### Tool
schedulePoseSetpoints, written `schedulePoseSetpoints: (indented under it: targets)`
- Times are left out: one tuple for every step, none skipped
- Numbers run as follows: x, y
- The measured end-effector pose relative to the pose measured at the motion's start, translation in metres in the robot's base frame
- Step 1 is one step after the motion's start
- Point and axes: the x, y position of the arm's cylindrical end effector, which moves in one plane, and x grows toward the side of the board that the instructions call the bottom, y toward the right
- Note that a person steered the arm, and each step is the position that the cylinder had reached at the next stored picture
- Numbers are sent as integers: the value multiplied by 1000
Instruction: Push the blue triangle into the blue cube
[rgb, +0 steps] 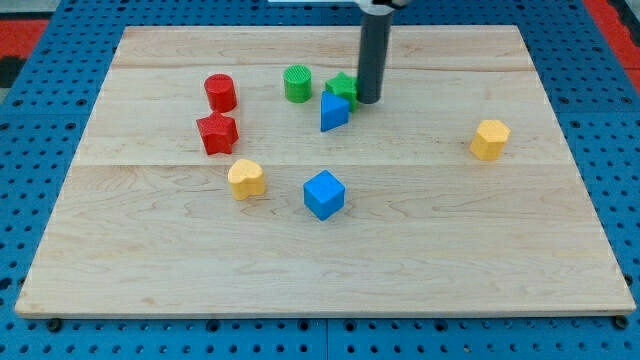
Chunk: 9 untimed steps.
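The blue triangle (333, 112) lies near the middle of the wooden board (450, 250), toward the view's top. The blue cube (324, 194) sits below it, a clear gap apart. My tip (367, 100) rests on the board just right of and slightly above the blue triangle, close to its upper right corner. A green star-shaped block (343, 86) sits right behind the triangle, partly hidden by the rod.
A green cylinder (297, 83) stands left of the green star. A red cylinder (220, 93) and a red star-shaped block (217, 133) are at the left. A yellow block (246, 179) lies left of the blue cube. Another yellow block (490, 139) is at the right.
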Motion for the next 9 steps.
schedulePoseSetpoints:
  targets:
    - [0,-29]
    - [0,-28]
    - [0,-27]
    - [9,-37]
    - [41,-46]
    - [64,-48]
    - [81,-48]
    - [98,-48]
    - [114,-48]
